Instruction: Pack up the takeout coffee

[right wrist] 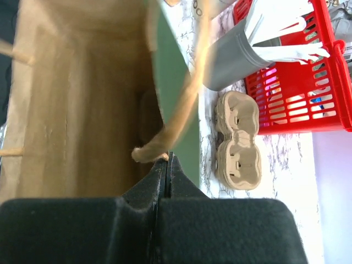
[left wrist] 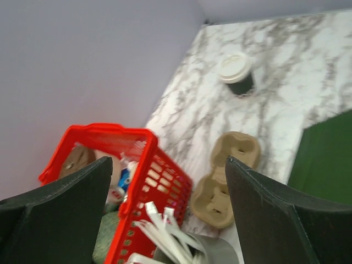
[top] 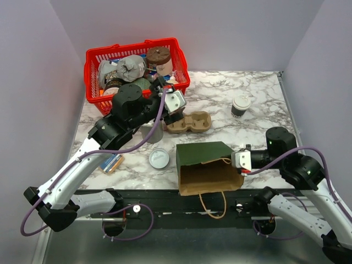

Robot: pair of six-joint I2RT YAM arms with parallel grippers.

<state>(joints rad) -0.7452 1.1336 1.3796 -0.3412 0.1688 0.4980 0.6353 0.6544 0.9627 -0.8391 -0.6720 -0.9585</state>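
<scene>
The takeout coffee [top: 240, 105], a dark-sided cup with a round white lid, stands upright on the marble table at the back right; the left wrist view shows the cup [left wrist: 235, 69] far ahead. My left gripper [top: 175, 103] hangs open and holds nothing, between the red basket and a cardboard cup carrier [top: 190, 122], well left of the coffee. A paper bag [top: 206, 165], green outside and brown inside, lies on its side at the near edge with its mouth toward me. My right gripper [top: 240, 160] is shut on the bag's rim [right wrist: 165, 137], beside the twine handle.
The red basket [top: 183, 63] full of oddments stands at the back left. A grey cup of white cutlery [top: 152, 132] stands by the carrier. A loose flat white lid [top: 158, 158] and a small packet [top: 113, 163] lie at the front left.
</scene>
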